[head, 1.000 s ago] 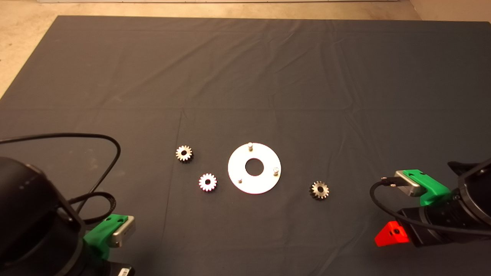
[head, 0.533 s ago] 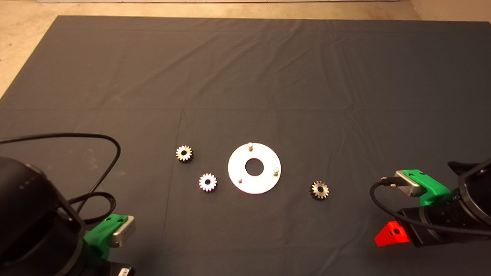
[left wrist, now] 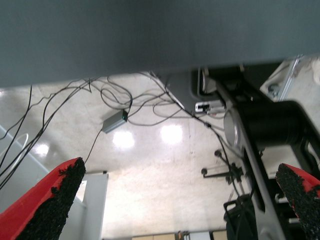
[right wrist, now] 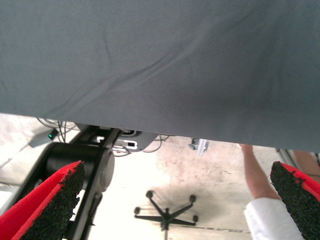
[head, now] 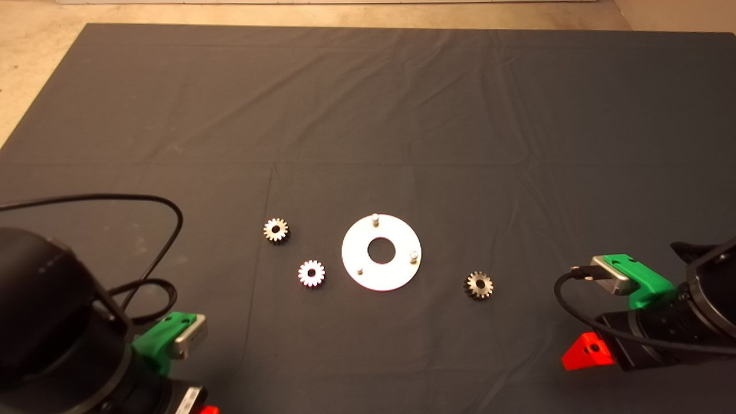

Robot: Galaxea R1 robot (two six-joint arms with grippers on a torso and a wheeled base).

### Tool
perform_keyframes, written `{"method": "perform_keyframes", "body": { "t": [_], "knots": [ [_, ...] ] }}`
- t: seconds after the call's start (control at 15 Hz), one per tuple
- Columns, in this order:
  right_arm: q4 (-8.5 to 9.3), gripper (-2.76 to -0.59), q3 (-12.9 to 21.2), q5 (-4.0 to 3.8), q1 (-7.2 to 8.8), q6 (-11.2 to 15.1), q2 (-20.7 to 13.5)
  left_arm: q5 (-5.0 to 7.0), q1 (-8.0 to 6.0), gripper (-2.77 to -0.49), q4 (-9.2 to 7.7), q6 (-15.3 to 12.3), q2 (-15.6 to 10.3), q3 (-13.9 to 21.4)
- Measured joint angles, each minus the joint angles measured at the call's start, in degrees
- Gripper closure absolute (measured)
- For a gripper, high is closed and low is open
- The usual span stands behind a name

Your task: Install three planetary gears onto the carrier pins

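Lying flat on the table [head: 402,115] are three gears [head: 311,273], two left of the disc [head: 397,275] and one right. Its pins [head: 375,218] are bare. The left tool [left wrist: 175,200] and right tool [right wrist: 175,200] wait open at the near corners.

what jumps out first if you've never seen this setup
A pale metal disc with three upright carrier pins lies mid-mat, every pin bare. Three planetary gears lie loose beside it: two to its left, one to its right. The left gripper waits open at the lower left edge, the right gripper open at the lower right.
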Motion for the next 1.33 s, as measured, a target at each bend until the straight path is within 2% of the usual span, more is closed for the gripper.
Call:
{"method": "perform_keyframes", "body": {
  "t": [0.2,0.4,0.67,0.8,1.07,1.33],
  "knots": [
    [0.02,-2.76,0.0,0.02,0.0,-2.1,0.1,0.0,0.0,-2.77,0.88,1.3,0.8,-3.0],
    [0.02,-2.76,0.0,0.0,0.0,-2.4,0.3,0.0,0.02,-2.77,3.71,1.8,2.8,-7.3],
    [0.01,-2.76,0.0,0.02,0.0,-2.5,2.5,-0.02,0.02,-2.77,5.66,4.3,9.3,-16.8],
    [0.0,-2.76,0.0,0.02,0.0,-2.5,3.6,-0.09,0.04,-2.77,6.08,5.9,11.8,-20.0],
    [0.02,-2.76,0.0,0.0,0.0,-2.5,4.3,-0.06,0.04,-2.77,7.98,9.7,13.4,-24.9],
    [0.02,-2.76,0.0,-0.02,0.0,-2.4,4.6,-0.06,0.02,-2.77,8.6,13.2,14.2,-28.0]
  ]
}}
